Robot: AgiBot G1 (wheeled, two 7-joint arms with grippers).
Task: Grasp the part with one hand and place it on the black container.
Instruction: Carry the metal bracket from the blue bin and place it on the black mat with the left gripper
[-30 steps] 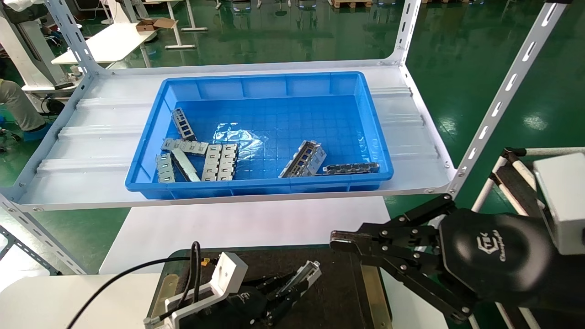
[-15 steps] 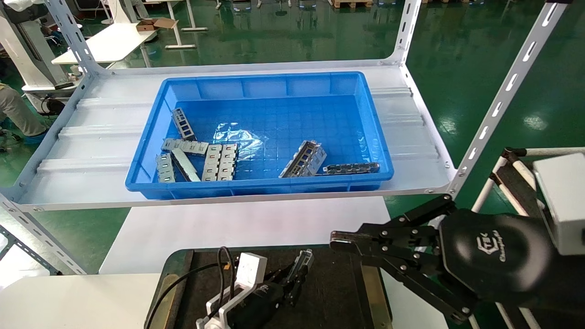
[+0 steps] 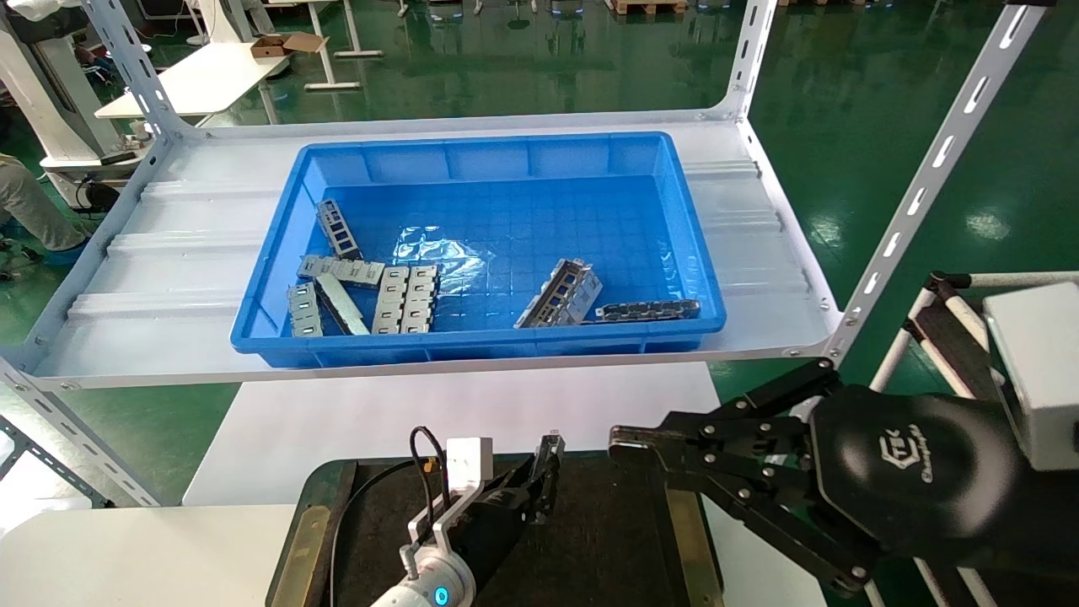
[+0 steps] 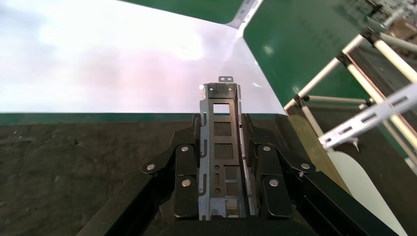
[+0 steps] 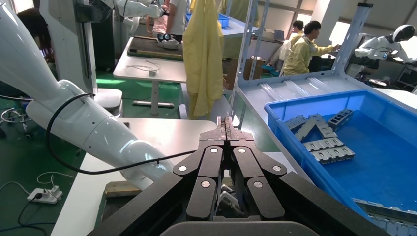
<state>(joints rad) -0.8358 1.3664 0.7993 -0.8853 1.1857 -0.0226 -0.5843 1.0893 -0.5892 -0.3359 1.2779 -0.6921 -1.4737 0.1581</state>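
Left gripper (image 4: pixel 221 147), jaws clamping the part (image 4: pixel 221 142), hovers over the black container's (image 3: pixel 624 539) far edge; right gripper (image 3: pixel 628 445), jaws closed and empty, idles beside; blue bin (image 3: pixel 691 244) holds loose brackets (image 3: pixel 405 297).

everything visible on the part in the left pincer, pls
The part is a narrow silver-grey stamped metal channel with raised side edges, a row of rectangular cutouts down its middle, small round holes and a little tab at its free end. The left pincer is shut on it, fingers pressing both long sides. Its free end juts past the fingertips. In the head view it is held above the far edge of the black container, apparently not resting on it.
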